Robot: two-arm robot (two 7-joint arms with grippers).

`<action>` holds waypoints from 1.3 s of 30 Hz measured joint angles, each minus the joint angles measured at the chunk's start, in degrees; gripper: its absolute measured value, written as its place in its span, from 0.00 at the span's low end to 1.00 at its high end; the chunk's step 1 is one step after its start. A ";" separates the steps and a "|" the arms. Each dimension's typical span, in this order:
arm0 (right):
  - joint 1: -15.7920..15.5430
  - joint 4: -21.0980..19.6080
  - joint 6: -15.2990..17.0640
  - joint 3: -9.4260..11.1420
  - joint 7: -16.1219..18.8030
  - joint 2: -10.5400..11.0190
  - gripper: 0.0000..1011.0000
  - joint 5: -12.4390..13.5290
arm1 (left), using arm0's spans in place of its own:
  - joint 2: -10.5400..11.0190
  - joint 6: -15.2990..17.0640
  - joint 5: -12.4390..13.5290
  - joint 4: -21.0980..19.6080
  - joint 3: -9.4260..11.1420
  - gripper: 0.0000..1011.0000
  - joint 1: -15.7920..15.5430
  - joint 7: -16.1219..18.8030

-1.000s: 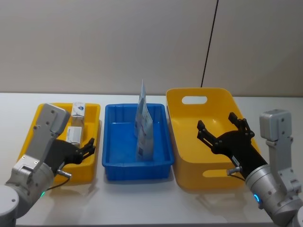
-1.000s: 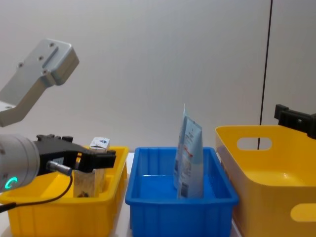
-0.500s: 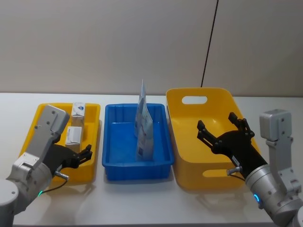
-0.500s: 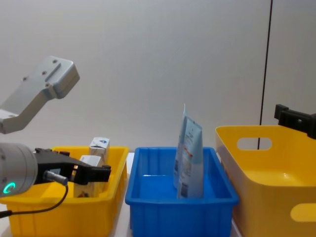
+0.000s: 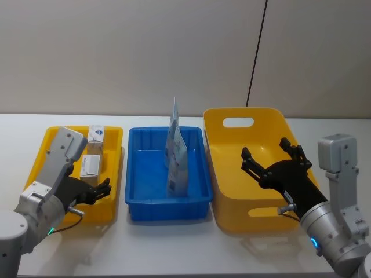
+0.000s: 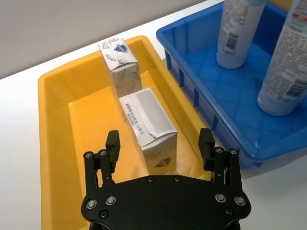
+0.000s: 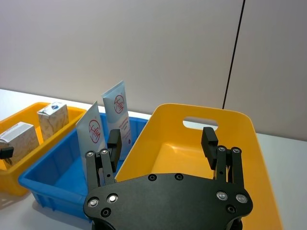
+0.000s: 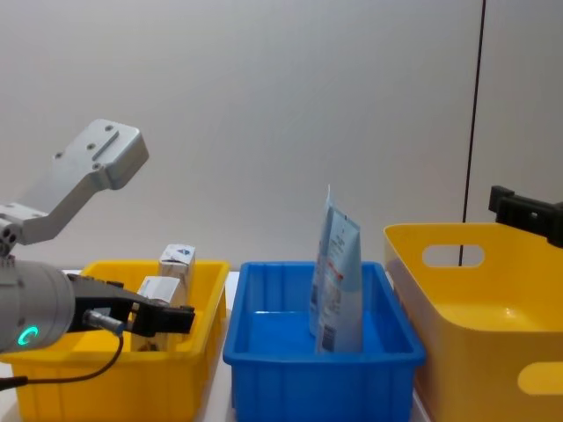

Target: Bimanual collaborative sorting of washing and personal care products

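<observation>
jaws spread, empty: left gripper left of the blue bin, near a boxy pack; right gripper right of it.

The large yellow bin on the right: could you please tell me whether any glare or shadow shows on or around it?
Chest view: a pale sheen lies on the inner floor of the large yellow bin, not harsh glare. Head view: a faint, soft shadow lies on the white table in front of the bin, over which the open right gripper hangs.
</observation>
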 joint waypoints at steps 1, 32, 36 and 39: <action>0.00 0.00 0.00 0.00 0.00 0.00 0.99 0.00 | -0.10 0.07 0.07 0.18 -0.01 0.99 -0.10 0.05; 0.00 0.00 0.00 0.00 0.00 0.00 0.99 0.00 | -2.97 -0.82 1.37 6.83 -1.24 0.99 -3.87 -0.48; 0.00 0.00 0.00 0.00 0.00 0.00 0.99 0.00 | -3.28 -0.94 1.19 7.53 -1.31 0.99 -4.37 -1.16; 0.00 0.00 0.00 0.00 0.00 0.00 0.99 0.00 | -3.49 -0.97 1.07 7.97 -1.36 0.99 -4.65 -1.63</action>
